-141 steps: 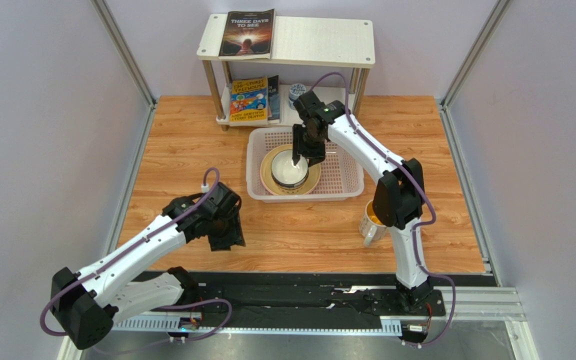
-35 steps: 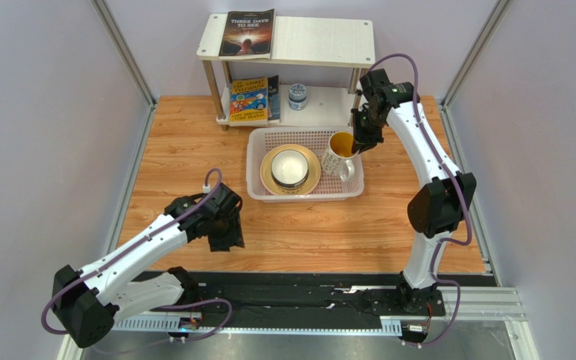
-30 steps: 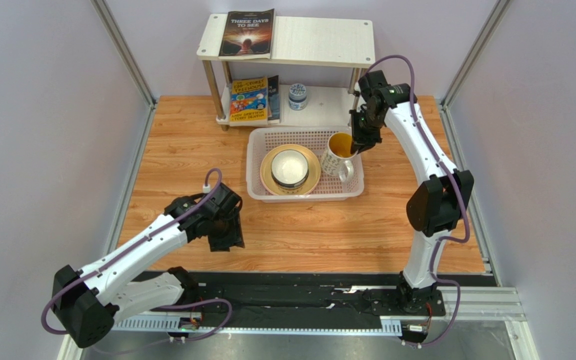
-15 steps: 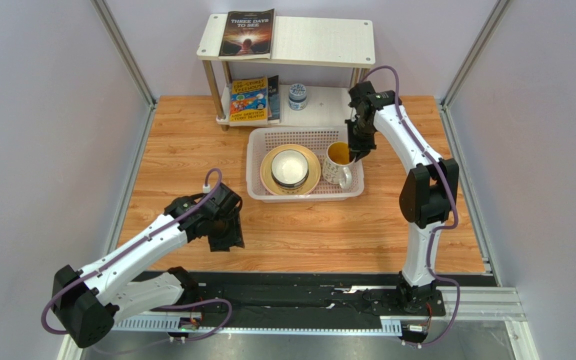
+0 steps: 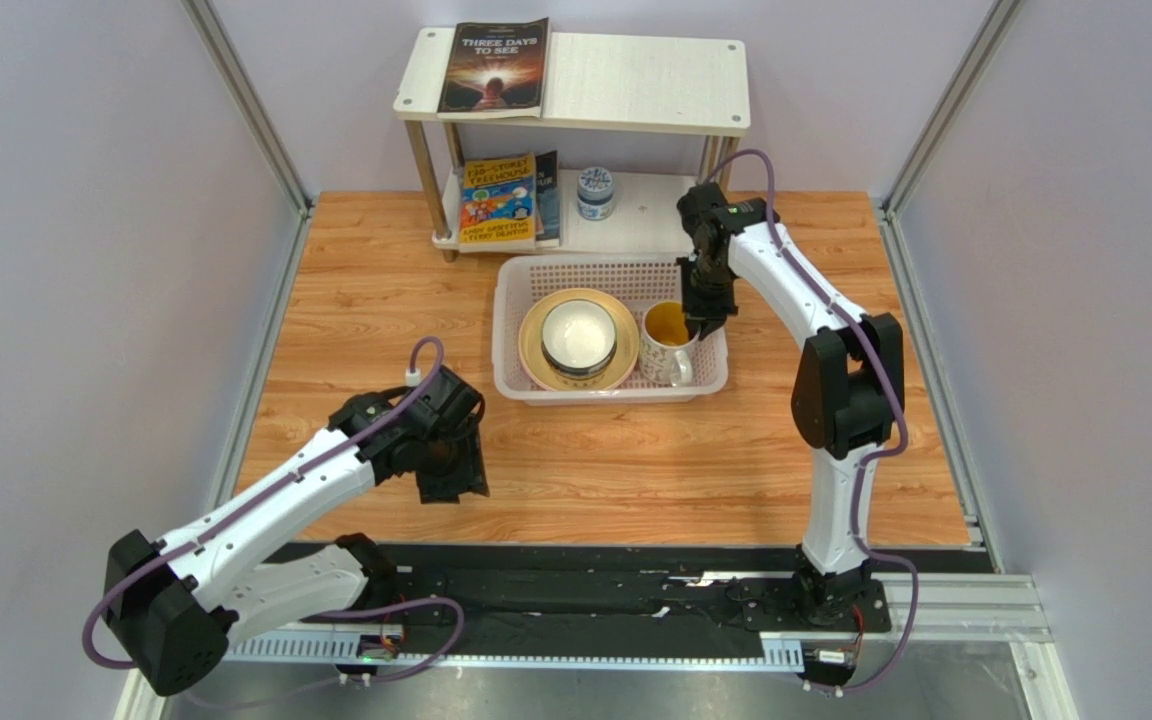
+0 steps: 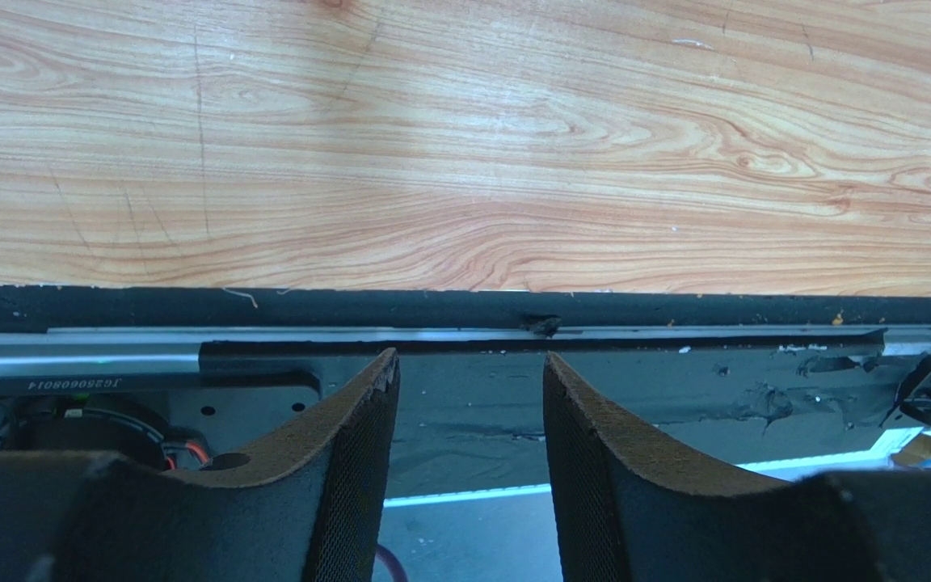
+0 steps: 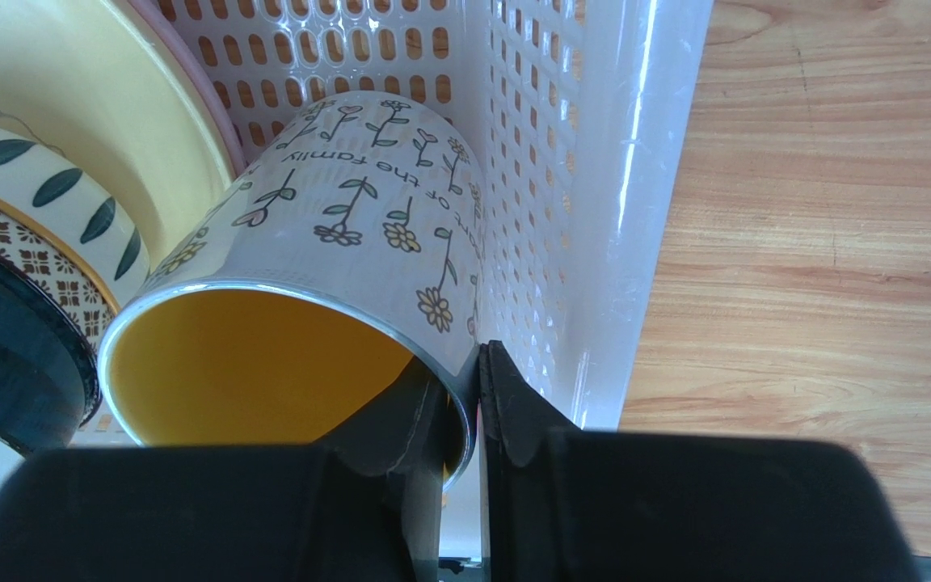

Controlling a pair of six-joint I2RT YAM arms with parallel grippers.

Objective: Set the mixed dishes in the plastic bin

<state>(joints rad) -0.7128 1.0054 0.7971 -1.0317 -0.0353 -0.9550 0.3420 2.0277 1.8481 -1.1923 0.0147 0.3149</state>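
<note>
The plastic bin [image 5: 605, 276] sits on the wooden table in front of the shelf. In its left half a bowl [image 5: 579, 336] rests on a pale yellow plate [image 5: 537, 357]. A pink plate's rim [image 7: 213, 119] peeks from under the yellow plate [image 7: 82, 73]. My right gripper [image 5: 698, 312] is shut on the rim of the yellow-lined mug [image 5: 666, 339], one finger inside and one outside. The flower-printed mug [image 7: 355, 200] leans low in the bin's right end, against the mesh wall [image 7: 519, 146]. My left gripper [image 5: 447, 477] hangs open and empty near the table's front edge.
A white two-tier shelf [image 5: 642, 83] stands behind the bin, holding books [image 5: 495, 65] and a small blue-and-white jar [image 5: 593, 191]. The black base rail [image 6: 434, 303] runs along the near table edge below my left gripper [image 6: 470, 364]. Grey walls enclose both sides.
My right arm has carried the mug left and down from over the bin's right rim into the bin's right end. The left arm has stayed still.
</note>
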